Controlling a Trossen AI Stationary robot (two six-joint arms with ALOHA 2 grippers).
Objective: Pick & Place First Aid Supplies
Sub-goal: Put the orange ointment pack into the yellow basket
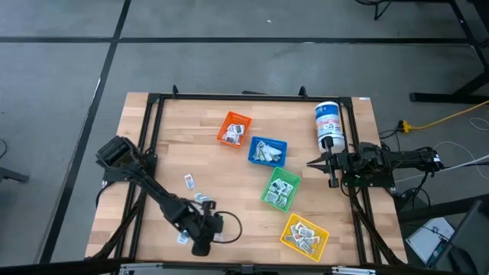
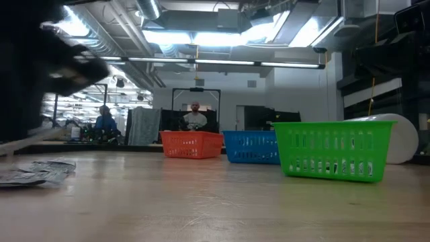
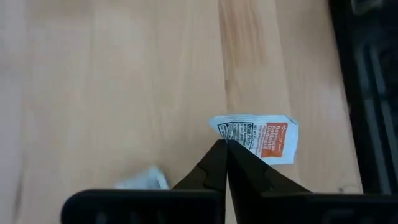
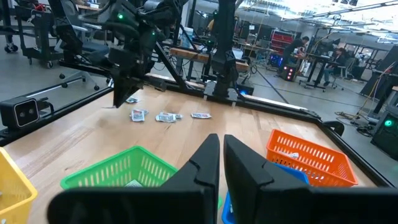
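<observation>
Right under my left wrist camera hangs one small white packet (image 3: 260,137) with red print, just above the wooden table (image 1: 221,172), close to the table's dark frame at the near edge. My left gripper (image 3: 226,147) has its two fingers pressed together, tips at the edge of this packet, with that edge pinched between them, so I judge it clenched and holding the packet. From big to small: the table, then the white canister (image 1: 328,126) lying at the far right, then four bins in a diagonal row, orange bin (image 1: 234,129), blue bin (image 1: 267,151), green bin (image 1: 280,189), yellow bin (image 1: 304,235), all already holding packets. A few loose packets (image 1: 195,191) remain near my left arm. My right gripper (image 4: 221,155) waits above the right side of the table, fingers nearly closed on nothing. The packet looks very light, thin and soft, probably slippery on wood; I think I already have it pinched by one edge, lifted off the table. The frame beside it may hinder my fingers.
</observation>
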